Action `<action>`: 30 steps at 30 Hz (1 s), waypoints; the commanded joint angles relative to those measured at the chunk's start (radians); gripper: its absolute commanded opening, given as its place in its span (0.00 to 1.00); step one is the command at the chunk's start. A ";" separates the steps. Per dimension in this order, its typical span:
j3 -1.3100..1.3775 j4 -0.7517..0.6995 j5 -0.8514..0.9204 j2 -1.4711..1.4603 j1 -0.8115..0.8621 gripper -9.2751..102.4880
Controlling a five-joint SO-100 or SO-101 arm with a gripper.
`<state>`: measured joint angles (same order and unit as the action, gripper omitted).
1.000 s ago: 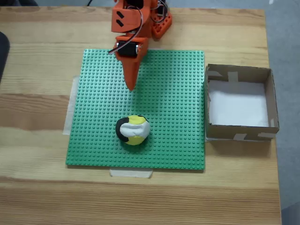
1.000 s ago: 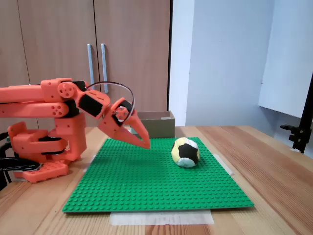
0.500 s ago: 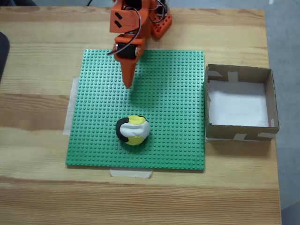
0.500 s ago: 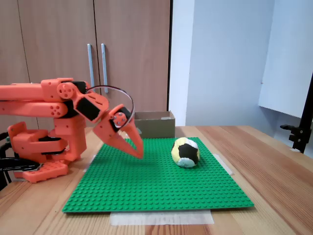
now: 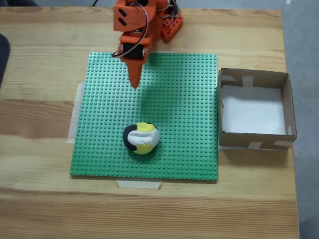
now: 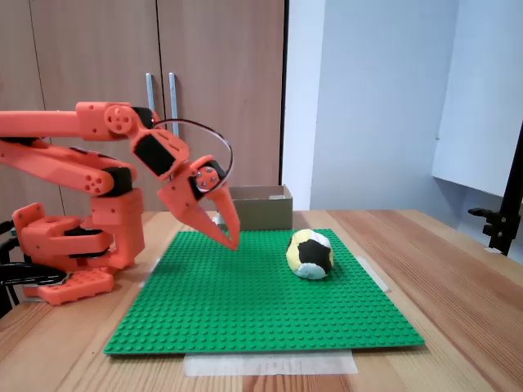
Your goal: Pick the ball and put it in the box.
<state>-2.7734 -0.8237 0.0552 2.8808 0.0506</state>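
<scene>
End effector (image 5: 133,83) hangs above far part of green studded mat (image 5: 189,99), near arm base; jaws look pressed together to one point, nothing held. Ball (image 5: 141,138) sits on mat nearer front edge, almost straight ahead of tip in top-down fixed view, well apart. Side fixed view: end effector (image 6: 231,242) raised off mat, tip angled down toward ball (image 6: 310,253), clear gap btwn. Ball roundish, no long axis to line up on. Box (image 5: 286,102) on counter (image 5: 40,74), touching mat's right edge, empty. Reckon next: reach fwd, open, drop.
</scene>
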 commanded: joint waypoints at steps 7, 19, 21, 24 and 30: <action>0.299 -0.041 -0.017 -0.229 0.000 0.09; 0.650 -0.176 -0.031 -0.586 0.028 0.09; 0.706 -0.199 -0.043 -0.643 0.028 0.09; 0.787 -0.232 -0.054 -0.723 0.020 0.09; 0.953 -0.278 -0.071 -0.876 -0.011 0.09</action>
<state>-1.9267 -1.0830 -0.0046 2.0387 0.0583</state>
